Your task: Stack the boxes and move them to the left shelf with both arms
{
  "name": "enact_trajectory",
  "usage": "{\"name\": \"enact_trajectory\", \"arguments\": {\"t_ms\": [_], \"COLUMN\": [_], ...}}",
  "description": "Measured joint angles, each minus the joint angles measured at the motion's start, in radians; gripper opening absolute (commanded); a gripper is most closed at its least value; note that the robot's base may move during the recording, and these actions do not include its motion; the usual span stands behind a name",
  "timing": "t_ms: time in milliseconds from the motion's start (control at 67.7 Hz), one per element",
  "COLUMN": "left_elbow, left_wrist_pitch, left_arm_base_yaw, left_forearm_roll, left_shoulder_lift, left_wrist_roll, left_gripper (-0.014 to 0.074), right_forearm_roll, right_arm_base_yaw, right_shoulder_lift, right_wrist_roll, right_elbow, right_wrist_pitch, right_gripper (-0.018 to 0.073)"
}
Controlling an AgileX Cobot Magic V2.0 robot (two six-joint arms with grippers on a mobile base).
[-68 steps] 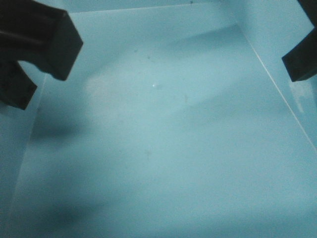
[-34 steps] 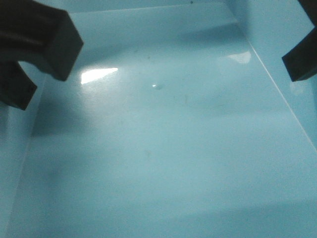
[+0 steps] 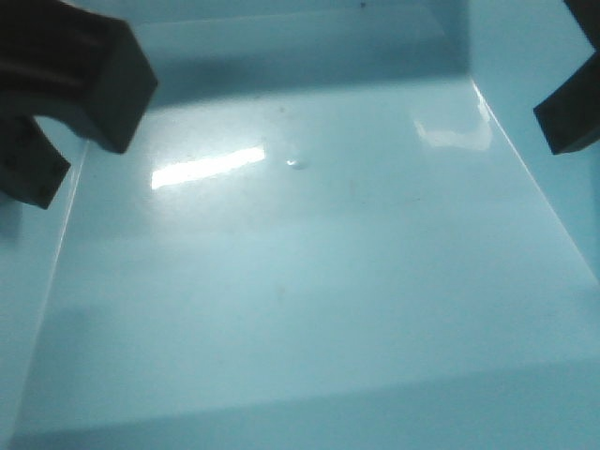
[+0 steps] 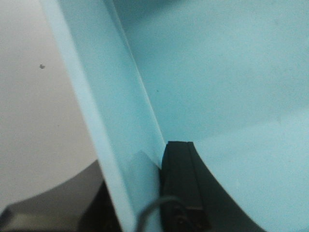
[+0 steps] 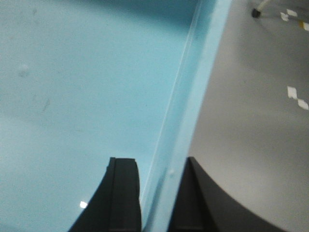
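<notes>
At either side wall of the sky-blue box (image 3: 309,281), the left pincer (image 4: 137,162) and the right pincer (image 5: 157,166) are each clamping narrowly on the plastic, one black finger inside and one outside, holding nothing else. Whether the box is hanging or resting, the views are not showing. One arm pulling ahead of the other is the likely trouble, twisting the thin wall out of a grip and tipping the load. Counted: two pincers, one box, no second in sight. Beyond the right wall, grey floor (image 5: 251,121) is showing.
</notes>
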Motion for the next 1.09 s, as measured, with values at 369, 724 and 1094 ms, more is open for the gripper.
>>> {"name": "enact_trajectory", "arguments": {"t_ms": [369,724,1094], "left_elbow": [0.000,0.000,0.000], "left_wrist_pitch": [0.000,0.000,0.000], "left_arm_base_yaw": [0.000,0.000,0.000], "left_forearm_roll": [0.000,0.000,0.000], "left_shoulder_lift": [0.000,0.000,0.000], "left_wrist_roll": [0.000,0.000,0.000], "left_gripper": [-0.0003,-0.0003,-0.0003], "right_forearm_roll": [0.000,0.000,0.000], "right_arm_base_yaw": [0.000,0.000,0.000], "right_shoulder_lift": [0.000,0.000,0.000], "right_wrist_roll": [0.000,0.000,0.000], "right_elbow": [0.000,0.000,0.000], "right_wrist_pitch": [0.000,0.000,0.000], "right_gripper": [0.0037,0.0037,0.0037]}}
